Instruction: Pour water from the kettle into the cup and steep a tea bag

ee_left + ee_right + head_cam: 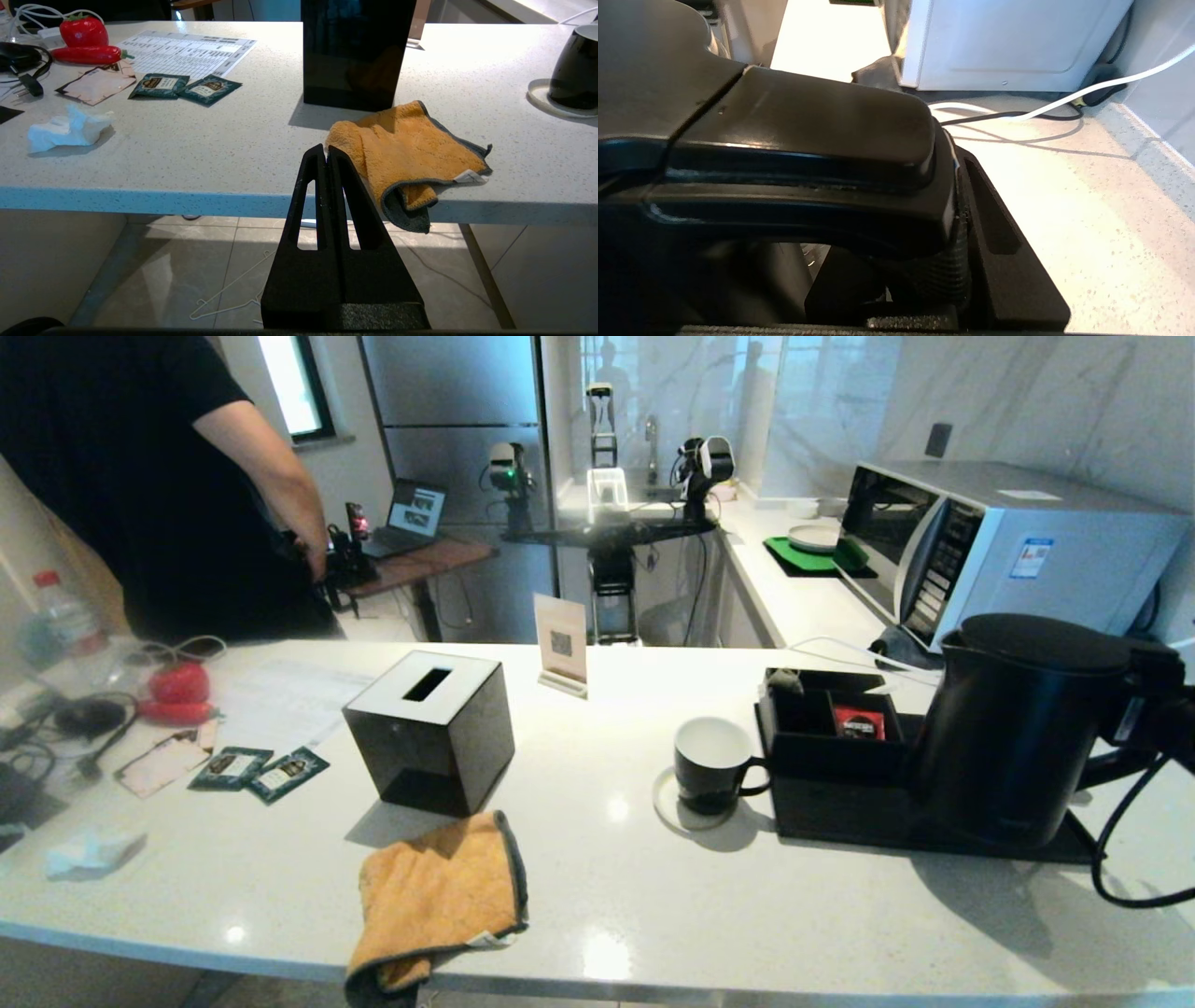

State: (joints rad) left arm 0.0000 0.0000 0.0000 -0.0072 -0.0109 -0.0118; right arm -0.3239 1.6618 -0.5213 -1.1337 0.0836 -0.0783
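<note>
While the right gripper stands at the far right of the counter, its jaws are clamped on the looped handle of the black electric kettle, which is held just above the right end of a black tray. The black mug, white inside, rests on a pale coaster just left of the tray, its handle turned toward it. A red sachet lies in the tray's compartment; the grey-green tea bag cannot be made out with certainty. The left gripper hangs parked above the level of the counter beside an orange cloth, jaws together. Risks, as judged: the tall, presumably heavy kettle may swing in the grip while lifted; the mug's narrow mouth leaves little margin, so a fast tilt could spill water onto the counter or tray.
</note>
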